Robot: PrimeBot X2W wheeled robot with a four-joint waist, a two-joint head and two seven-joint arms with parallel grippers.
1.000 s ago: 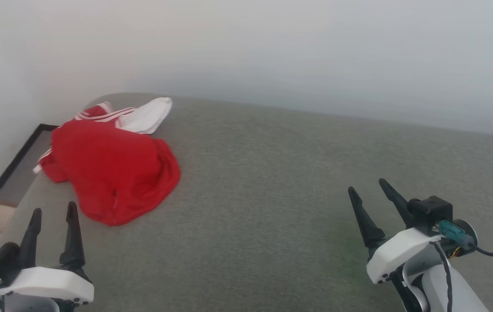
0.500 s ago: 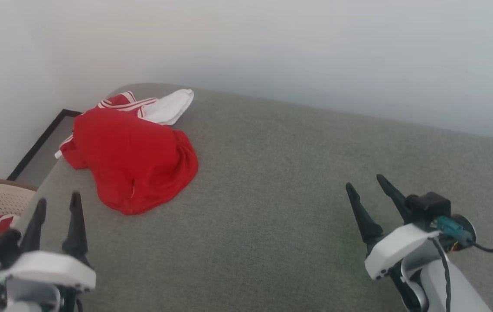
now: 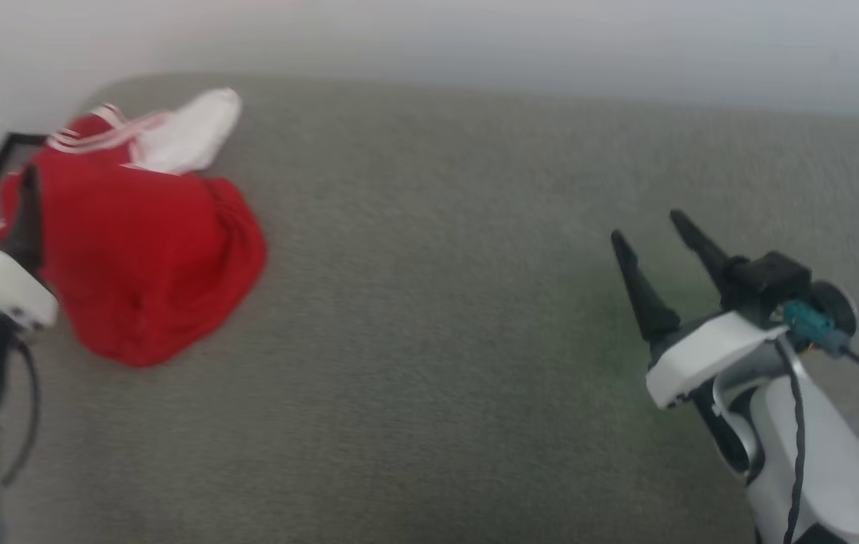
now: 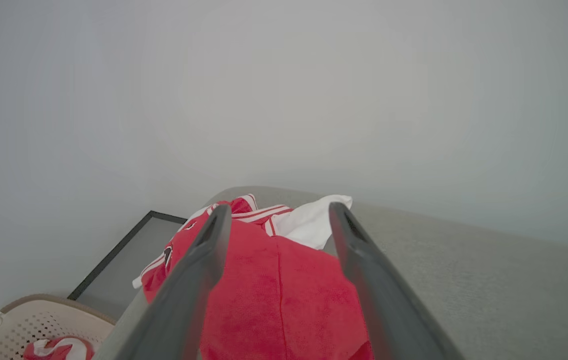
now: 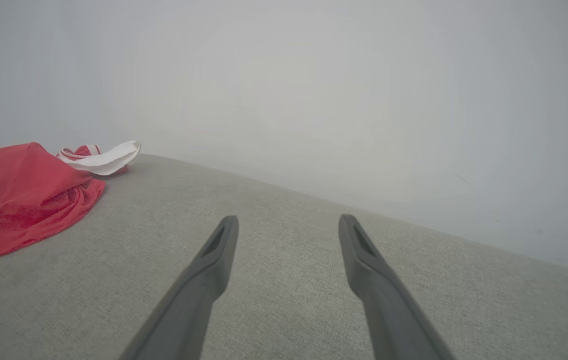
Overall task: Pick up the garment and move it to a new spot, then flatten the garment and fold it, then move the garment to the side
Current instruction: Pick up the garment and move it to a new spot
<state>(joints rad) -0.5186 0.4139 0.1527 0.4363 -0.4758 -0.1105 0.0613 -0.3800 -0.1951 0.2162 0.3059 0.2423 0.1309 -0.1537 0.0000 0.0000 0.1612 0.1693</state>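
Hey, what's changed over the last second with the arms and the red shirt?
The left gripper has reached forward to the garment; its open fingers now frame the red heap but have not closed on it. The head camera also shifted, so the scene's slide is no move of things. Unchanged: the garment lies crumpled on the grey cushion, and the right gripper hovers open over bare cushion.

Soft, even light, faint shadows; head view smeared, perhaps by motion; wrist views sharper, edges bowed.
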